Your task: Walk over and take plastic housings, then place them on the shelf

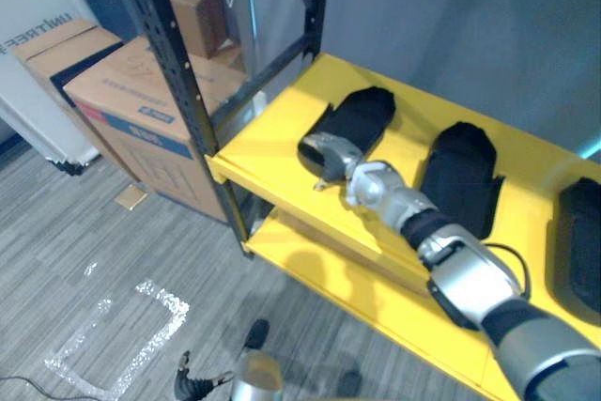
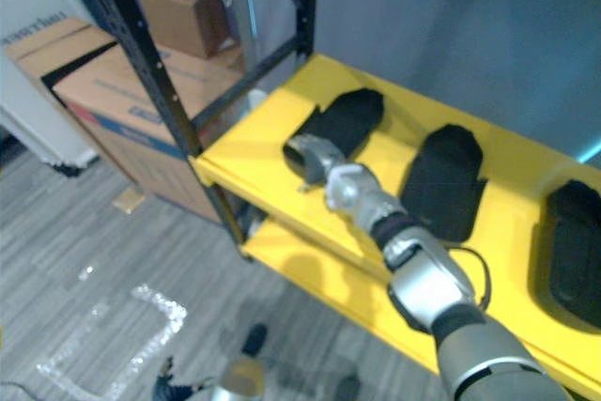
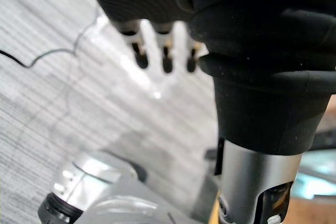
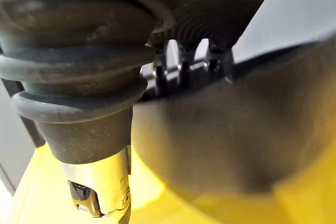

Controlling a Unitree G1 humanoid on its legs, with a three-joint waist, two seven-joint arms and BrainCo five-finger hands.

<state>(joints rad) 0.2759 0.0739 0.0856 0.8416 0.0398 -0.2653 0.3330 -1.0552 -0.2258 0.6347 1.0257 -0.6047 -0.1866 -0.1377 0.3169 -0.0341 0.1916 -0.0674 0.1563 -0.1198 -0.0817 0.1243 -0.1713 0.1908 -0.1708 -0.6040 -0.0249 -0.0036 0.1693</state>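
Observation:
Three black plastic housings lie on the yellow shelf (image 1: 255, 143): a left one (image 1: 364, 112), a middle one (image 1: 462, 176) and one at the right edge (image 1: 582, 232). My right hand (image 1: 324, 159) reaches in from the lower right and is open at the near end of the left housing. In the right wrist view its fingers (image 4: 181, 69) are spread at the dark housing (image 4: 236, 135), which rests on the yellow board. My left hand (image 3: 165, 59) hangs low over the grey floor, fingers relaxed and holding nothing.
A black steel upright (image 1: 178, 72) stands at the shelf's left corner, with a diagonal brace behind. A lower yellow shelf board (image 1: 319, 265) sits beneath. Cardboard boxes (image 1: 131, 91) stand on the floor to the left. A taped square (image 1: 122, 335) marks the carpet.

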